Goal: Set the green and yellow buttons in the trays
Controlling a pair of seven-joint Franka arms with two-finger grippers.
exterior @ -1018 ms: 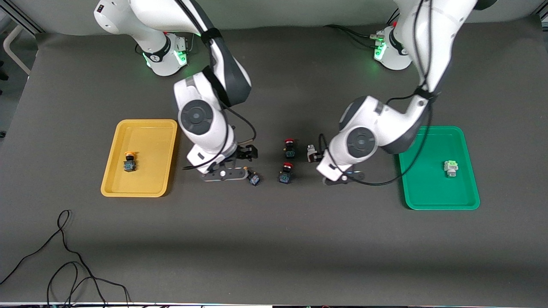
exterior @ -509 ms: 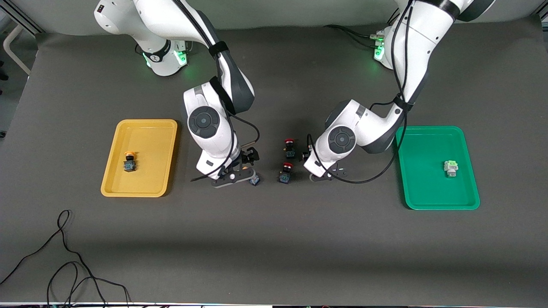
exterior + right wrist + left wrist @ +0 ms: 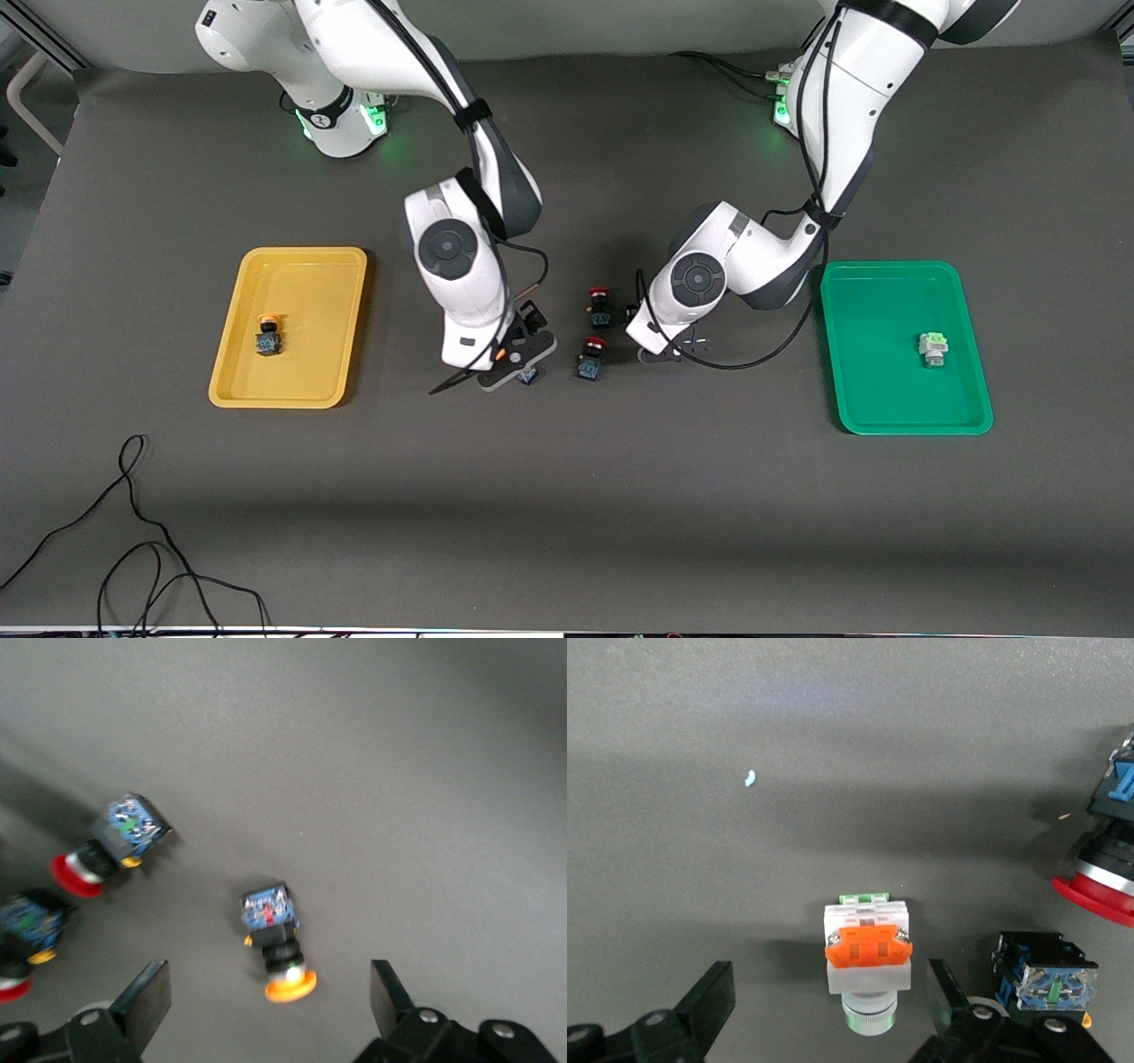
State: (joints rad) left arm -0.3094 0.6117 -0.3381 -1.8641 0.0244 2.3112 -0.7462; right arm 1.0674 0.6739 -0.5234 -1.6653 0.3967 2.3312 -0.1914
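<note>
With one button in each tray, we are halfway.
We hold both grippers, left gripper (image 3: 828,1023) and right gripper (image 3: 270,1014), spread empty over the whitish square green button (image 3: 866,952) and the black yellow-capped button (image 3: 279,943), both between the shallow yellow plastic tray (image 3: 232,377) and the matching green tray (image 3: 850,390).

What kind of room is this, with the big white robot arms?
Probably a robot test lab: two arms bolted to a dark-covered table, a yellow tray and green tray for sorting buttons, and loose cables lying about.

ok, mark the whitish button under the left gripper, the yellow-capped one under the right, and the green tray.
whitish button (image 3: 866,943), left wrist view, orange face.
yellow-capped button (image 3: 290,983), right wrist view, cap.
green tray (image 3: 873,390), front view, bare floor.
</note>
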